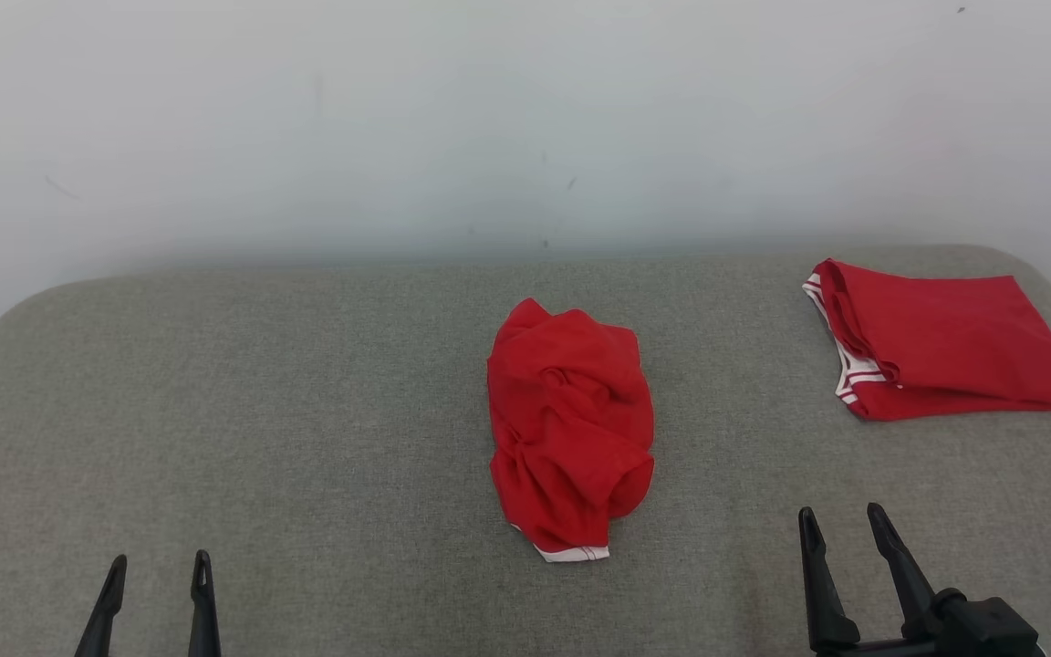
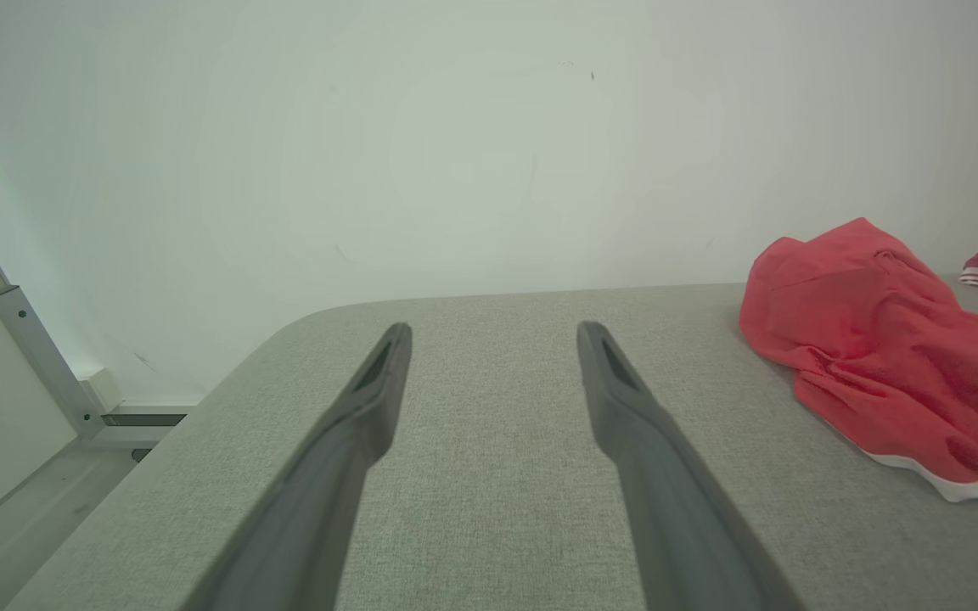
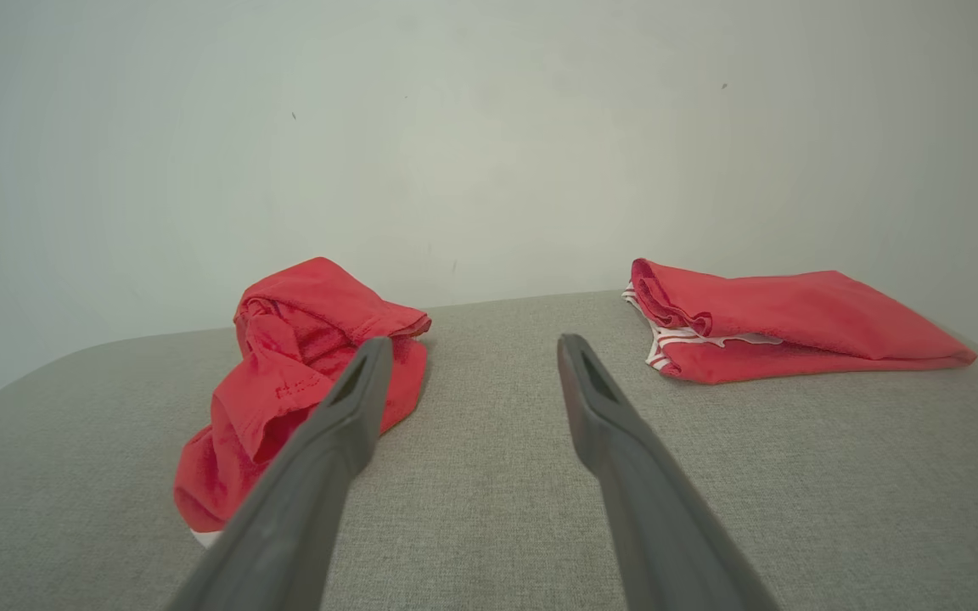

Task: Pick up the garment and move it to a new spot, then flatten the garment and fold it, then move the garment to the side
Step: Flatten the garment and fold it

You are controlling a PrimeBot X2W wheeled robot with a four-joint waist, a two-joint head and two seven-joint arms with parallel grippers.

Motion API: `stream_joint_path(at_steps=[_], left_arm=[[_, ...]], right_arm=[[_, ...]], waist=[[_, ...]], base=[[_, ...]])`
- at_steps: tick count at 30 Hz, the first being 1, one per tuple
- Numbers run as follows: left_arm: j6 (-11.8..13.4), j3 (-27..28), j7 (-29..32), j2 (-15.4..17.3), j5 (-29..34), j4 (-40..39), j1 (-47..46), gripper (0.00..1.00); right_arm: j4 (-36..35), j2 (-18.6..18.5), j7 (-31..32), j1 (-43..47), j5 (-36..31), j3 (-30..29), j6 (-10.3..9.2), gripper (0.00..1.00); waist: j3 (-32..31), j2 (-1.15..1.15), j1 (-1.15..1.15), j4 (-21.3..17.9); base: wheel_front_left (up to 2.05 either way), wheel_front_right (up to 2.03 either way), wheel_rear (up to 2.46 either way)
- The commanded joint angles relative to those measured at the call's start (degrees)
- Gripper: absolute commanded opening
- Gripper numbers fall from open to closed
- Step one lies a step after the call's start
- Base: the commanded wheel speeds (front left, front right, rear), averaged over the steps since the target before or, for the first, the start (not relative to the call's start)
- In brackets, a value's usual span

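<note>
Left fingers (image 1: 202, 584), right fingers (image 1: 817, 575) gaping wide, holding nothing; you're risking grabbing look-alike folded garment (image 1: 941, 351) right of crumpled garment (image 1: 571, 429)

The scene is lit evenly and softly, and shadows are kept faint. The wall (image 1: 525, 109) is washed out to a pale, faintly green grey. A soft shadow band is cast along the far edge of the table (image 1: 306, 411). In the wrist views the table's edge is bowed, the near fingers (image 2: 345, 458) are softened, and the crumpled garment (image 2: 871, 339) is rendered pinker.
</note>
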Motion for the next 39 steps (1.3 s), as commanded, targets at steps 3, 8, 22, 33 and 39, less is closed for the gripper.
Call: stream_joint_path(at_steps=[3,8,22,33,39], left_arm=[[-0.26,0.33,-0.19,-0.31,0.42,0.24,0.04,1.00],[-0.50,0.05,-0.19,-0.65,0.92,0.49,-0.64,1.00],[-1.51,-1.86,-0.19,-1.85,2.41,1.75,-2.66,1.00],[-2.55,-3.87,-0.19,-3.03,2.90,2.86,-6.75,1.00],[-2.92,-4.44,-0.19,-3.45,3.09,3.45,-8.45,1.00]], right_arm=[[0.15,-0.08,-0.26,0.71,-0.56,0.01,-0.15,1.00],[0.51,-0.07,-0.26,0.47,-0.48,0.45,-0.15,1.00],[11.22,-1.73,0.97,-8.84,1.32,9.48,-0.15,1.00],[27.40,-1.94,0.73,-16.45,2.64,13.04,-0.15,1.00],[37.52,-1.80,0.30,-21.57,3.47,14.64,-0.15,1.00]], waist=[[-0.06,0.00,-0.01,0.34],[0.03,0.00,-0.01,1.39],[1.47,0.00,-0.01,7.55],[5.70,0.00,-0.01,12.06],[6.71,0.00,-0.01,13.59]], base=[[0.00,0.00,0.00],[0.00,0.00,0.00],[0.00,0.00,0.00],[0.00,0.00,0.00],[0.00,0.00,0.00]])
